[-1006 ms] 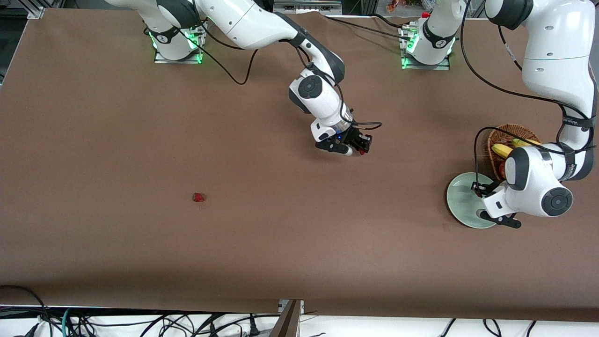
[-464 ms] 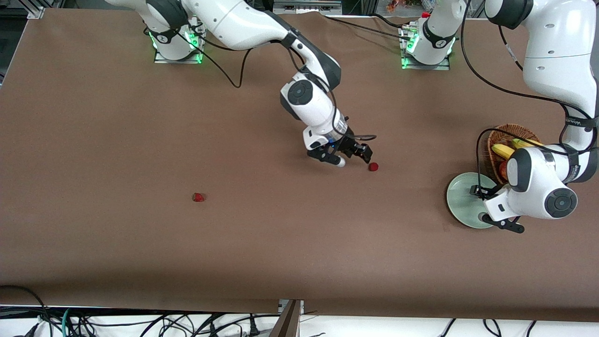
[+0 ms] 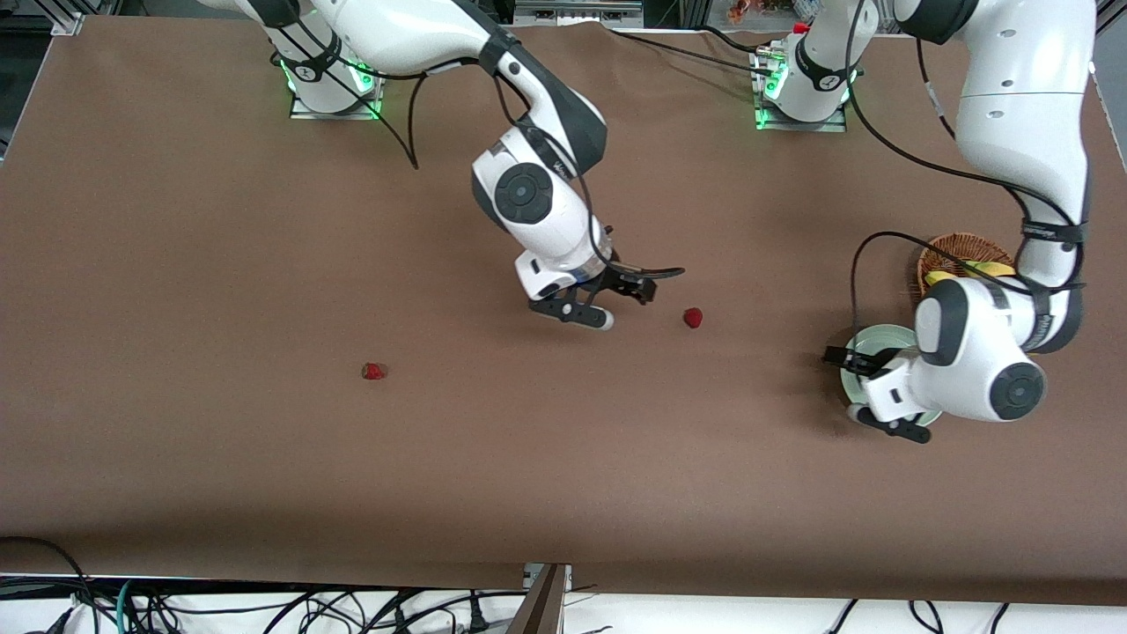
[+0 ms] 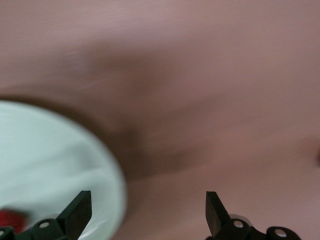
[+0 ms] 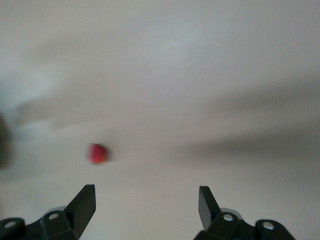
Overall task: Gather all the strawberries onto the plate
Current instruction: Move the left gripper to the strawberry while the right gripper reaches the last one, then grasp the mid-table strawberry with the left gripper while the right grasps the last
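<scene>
Right gripper (image 3: 607,304) hangs empty, fingers apart, over bare table mid-way, w/ one strawberry (image 3: 694,318) loose just beside it toward the left arm's end and a second strawberry (image 3: 374,372) well apart toward the right arm's end. Left gripper (image 3: 867,387) is spread too, over the plate (image 3: 867,337) edge; a third berry (image 4: 10,219) shows on the plate. Risk: round berries roll if nudged or pinched off-centre. Plenty of open table; only the basket (image 3: 946,251) crowds the plate.
</scene>
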`<action>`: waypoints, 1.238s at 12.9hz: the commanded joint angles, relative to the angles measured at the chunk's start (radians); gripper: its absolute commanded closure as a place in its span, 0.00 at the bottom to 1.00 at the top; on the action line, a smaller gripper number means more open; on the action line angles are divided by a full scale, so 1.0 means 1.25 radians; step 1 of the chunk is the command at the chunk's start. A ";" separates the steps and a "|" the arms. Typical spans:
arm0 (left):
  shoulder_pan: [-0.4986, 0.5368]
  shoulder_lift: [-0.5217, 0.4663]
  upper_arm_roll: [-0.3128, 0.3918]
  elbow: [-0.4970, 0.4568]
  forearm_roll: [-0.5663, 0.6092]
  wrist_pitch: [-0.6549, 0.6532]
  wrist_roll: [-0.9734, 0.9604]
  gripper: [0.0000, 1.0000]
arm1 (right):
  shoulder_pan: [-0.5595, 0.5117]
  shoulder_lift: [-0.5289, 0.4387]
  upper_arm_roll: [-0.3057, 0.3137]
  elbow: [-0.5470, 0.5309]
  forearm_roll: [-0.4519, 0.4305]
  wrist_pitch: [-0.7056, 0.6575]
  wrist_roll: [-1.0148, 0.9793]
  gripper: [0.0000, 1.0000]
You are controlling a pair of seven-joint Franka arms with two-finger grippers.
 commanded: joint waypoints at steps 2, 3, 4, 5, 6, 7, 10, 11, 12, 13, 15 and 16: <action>-0.078 -0.006 -0.004 -0.005 -0.026 -0.016 -0.038 0.00 | -0.003 -0.162 -0.109 -0.252 0.007 -0.052 -0.292 0.09; -0.088 -0.004 -0.018 -0.014 -0.062 -0.015 -0.068 0.00 | -0.003 -0.166 -0.146 -0.293 0.007 -0.049 -0.367 0.09; -0.099 -0.004 -0.019 -0.025 -0.090 -0.012 -0.104 0.00 | -0.003 -0.160 -0.194 -0.321 0.006 -0.044 -0.453 0.09; -0.122 -0.003 -0.019 -0.035 -0.096 -0.010 -0.137 0.00 | -0.010 -0.137 -0.248 -0.332 0.006 -0.042 -0.563 0.09; -0.142 -0.003 -0.019 -0.042 -0.096 -0.006 -0.178 0.00 | -0.018 -0.119 -0.286 -0.336 0.007 -0.046 -0.664 0.09; -0.160 -0.003 -0.019 -0.046 -0.097 0.004 -0.221 0.00 | -0.037 -0.110 -0.308 -0.343 0.007 -0.042 -0.722 0.09; -0.213 -0.006 -0.018 -0.093 -0.096 0.056 -0.338 0.00 | -0.092 -0.069 -0.310 -0.345 0.007 -0.008 -0.834 0.14; -0.237 -0.007 -0.018 -0.107 -0.091 0.064 -0.383 0.00 | -0.109 -0.064 -0.310 -0.342 0.008 -0.003 -0.851 0.17; -0.259 -0.007 -0.017 -0.110 -0.086 0.065 -0.432 0.00 | -0.114 -0.060 -0.310 -0.336 0.008 0.002 -0.859 0.17; -0.269 -0.007 -0.017 -0.110 -0.085 0.066 -0.460 0.00 | -0.115 -0.049 -0.310 -0.334 0.009 0.020 -0.858 0.18; -0.288 -0.004 -0.014 -0.110 -0.057 0.066 -0.481 0.00 | -0.115 -0.038 -0.307 -0.332 0.018 0.041 -0.858 0.21; -0.288 -0.004 -0.015 -0.110 -0.034 0.068 -0.481 0.00 | -0.114 -0.035 -0.307 -0.326 0.019 0.049 -0.854 0.24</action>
